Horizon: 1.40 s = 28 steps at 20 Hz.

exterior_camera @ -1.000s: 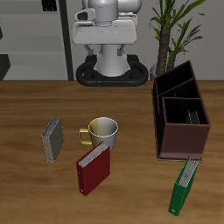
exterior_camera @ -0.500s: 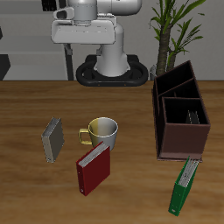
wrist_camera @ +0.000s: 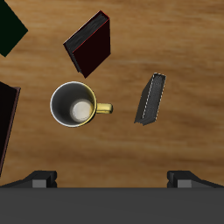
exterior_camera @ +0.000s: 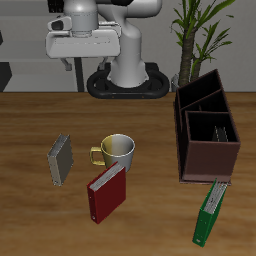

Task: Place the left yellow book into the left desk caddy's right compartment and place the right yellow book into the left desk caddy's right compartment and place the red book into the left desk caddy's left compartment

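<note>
One small grey book with tan edges, the right yellow book [exterior_camera: 61, 158], lies on the table; it also shows in the wrist view [wrist_camera: 151, 97]. The left yellow book is not in view. The red book [exterior_camera: 106, 192] [wrist_camera: 89, 44] lies near the table's front edge, beside a mug. The dark brown left desk caddy [exterior_camera: 208, 150] stands on the table's other side; its edge shows in the wrist view [wrist_camera: 5, 122]. I cannot tell what its compartments hold. My gripper [exterior_camera: 82, 64] [wrist_camera: 112, 179] hangs high at the back, open and empty, far above all of them.
A white and yellow mug [exterior_camera: 116, 150] [wrist_camera: 74, 103] stands just behind the red book. A long green book [exterior_camera: 210, 212] [wrist_camera: 10, 26] lies in front of the caddy. A potted plant [exterior_camera: 200, 30] stands behind the caddy, beside the robot's base [exterior_camera: 125, 80].
The arm has swung sideways at the back, from over its base toward the grey book's side. The gripper stays open. Nothing on the table has moved.
</note>
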Available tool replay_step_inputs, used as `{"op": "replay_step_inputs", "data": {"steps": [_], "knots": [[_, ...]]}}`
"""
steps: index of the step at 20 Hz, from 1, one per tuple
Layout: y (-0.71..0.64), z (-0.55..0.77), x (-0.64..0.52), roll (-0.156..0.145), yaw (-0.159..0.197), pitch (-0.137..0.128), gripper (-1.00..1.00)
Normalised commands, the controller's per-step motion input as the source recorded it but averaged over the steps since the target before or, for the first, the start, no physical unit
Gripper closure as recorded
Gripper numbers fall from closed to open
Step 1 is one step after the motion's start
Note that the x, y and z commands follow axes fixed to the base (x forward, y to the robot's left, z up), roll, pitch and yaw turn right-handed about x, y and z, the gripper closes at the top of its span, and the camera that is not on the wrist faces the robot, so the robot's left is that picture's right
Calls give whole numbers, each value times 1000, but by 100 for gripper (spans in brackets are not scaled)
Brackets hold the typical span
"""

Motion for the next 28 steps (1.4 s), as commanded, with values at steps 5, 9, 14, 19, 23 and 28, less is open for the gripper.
{"op": "replay_step_inputs", "data": {"steps": [5,9,14,19,23,28], "knots": [[-284,-74,230,-4,-37,-23,-100],[-184,-119,188,-31,-16,-21,-100],[-108,-100,247,1,-12,-20,-100],[-95,-138,273,5,19,-32,-100],[-81,-53,159,5,-9,-51,-100],[-81,-83,79,-8,-27,-41,-100]]}}
